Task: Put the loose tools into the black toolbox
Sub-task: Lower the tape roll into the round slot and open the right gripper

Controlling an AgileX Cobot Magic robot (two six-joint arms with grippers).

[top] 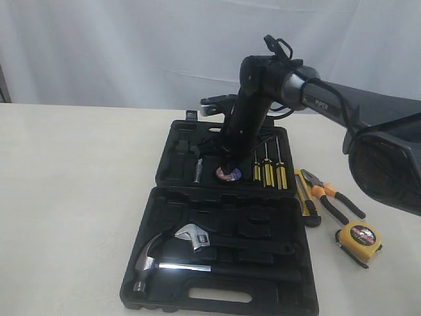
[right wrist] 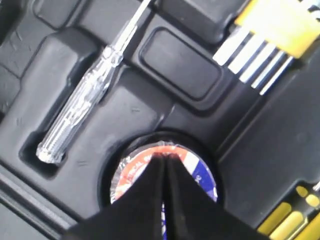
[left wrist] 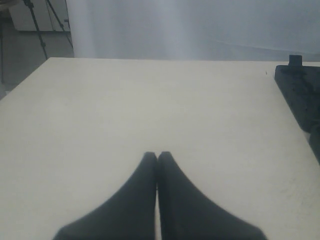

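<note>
The black toolbox (top: pixel 171 217) lies open in two halves on the table. The tape roll (top: pixel 229 174) with its white-blue-red label sits in a round recess (right wrist: pixel 202 175) of the far half. My right gripper (top: pixel 225 164) points down at it, shut, tips (right wrist: pixel 164 156) over the label's middle; contact cannot be told. Right of the box lie the yellow-black utility knife (top: pixel 306 197), the orange-and-black pliers (top: pixel 332 197) and the yellow tape measure (top: pixel 360 238). My left gripper (left wrist: pixel 157 155) is shut and empty over bare table, with the toolbox's edge (left wrist: pixel 300 95) off to one side.
A claw hammer (top: pixel 158 263) and a wrench (top: pixel 197 236) rest in the near half. Three yellow-black screwdrivers (top: pixel 268 172) and a clear-handled tester screwdriver (right wrist: pixel 80 107) sit in the far half. A white curtain hangs behind the table.
</note>
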